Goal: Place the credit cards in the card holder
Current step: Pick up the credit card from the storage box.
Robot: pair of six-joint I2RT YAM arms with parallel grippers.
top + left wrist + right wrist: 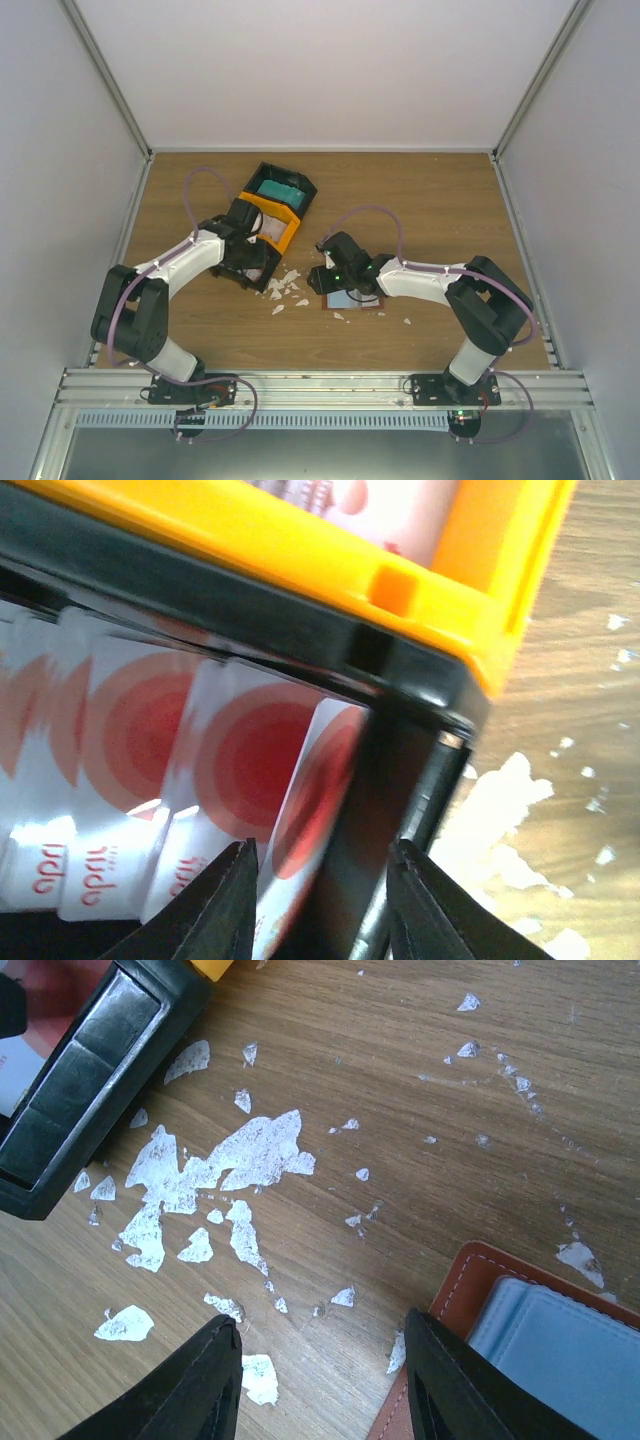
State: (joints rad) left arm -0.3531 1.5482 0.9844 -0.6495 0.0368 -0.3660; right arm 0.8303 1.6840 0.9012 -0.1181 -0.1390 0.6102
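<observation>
The brown card holder (376,306) lies open on the table, and its inside pockets are light blue. In the right wrist view its brown corner (468,1290) and a blue pocket (565,1350) are at the lower right. My right gripper (325,1380) is open and empty just left of that corner, over bare wood. Several red-and-white cards (240,770) stand in the near bin of the black-and-orange tray (300,540). My left gripper (322,900) is open, and its jaws straddle the last card (320,790) and the tray's black wall. Teal cards (275,188) fill the far bin.
White paper scraps (230,1155) are scattered on the wood between the tray (285,215) and the card holder, also seen from above (288,285). The tray's black corner (80,1090) is at the upper left of the right wrist view. Grey walls enclose the table.
</observation>
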